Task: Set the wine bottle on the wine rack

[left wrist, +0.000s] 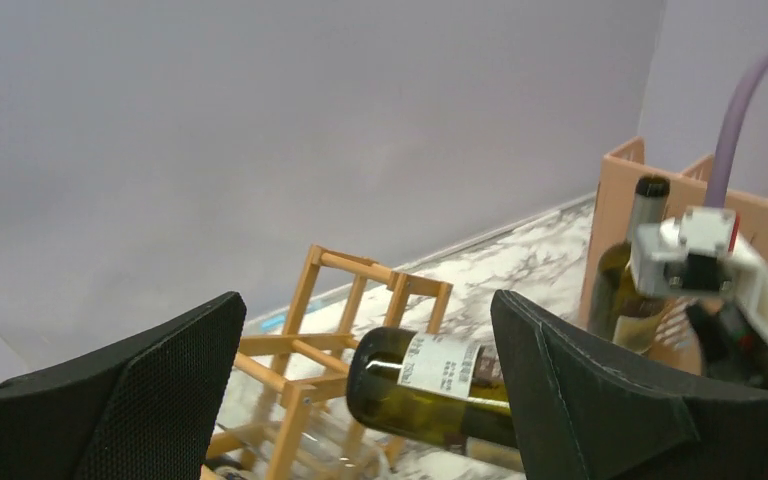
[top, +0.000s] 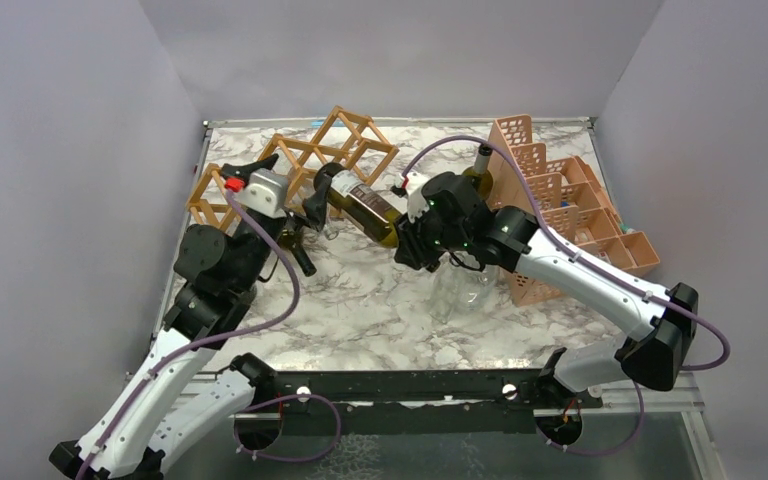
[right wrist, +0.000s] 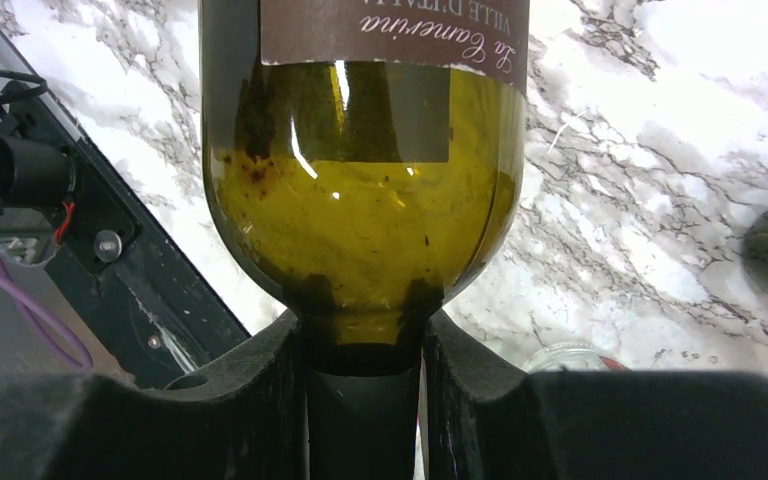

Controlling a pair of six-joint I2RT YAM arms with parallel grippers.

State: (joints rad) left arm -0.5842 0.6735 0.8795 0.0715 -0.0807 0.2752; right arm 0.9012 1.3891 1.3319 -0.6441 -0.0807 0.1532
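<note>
The wine bottle (top: 365,207), dark green with a brown-and-white label, hangs tilted above the table, its base toward the wine rack (top: 300,158). My right gripper (top: 412,236) is shut on its neck. In the right wrist view the bottle's shoulder (right wrist: 360,190) fills the frame and the neck sits clamped in the right gripper (right wrist: 363,350). My left gripper (top: 310,222) stands open just beside the bottle's base, holding nothing. Between its wide-apart fingers (left wrist: 110,400), the left wrist view shows the bottle (left wrist: 430,385) in front of the light-brown wooden rack (left wrist: 330,320).
A pink stepped crate (top: 570,210) stands at the back right, with a second green bottle (top: 480,165) upright against it. A clear glass bottle (top: 455,285) lies on the marble table under my right arm. Grey walls close in on three sides.
</note>
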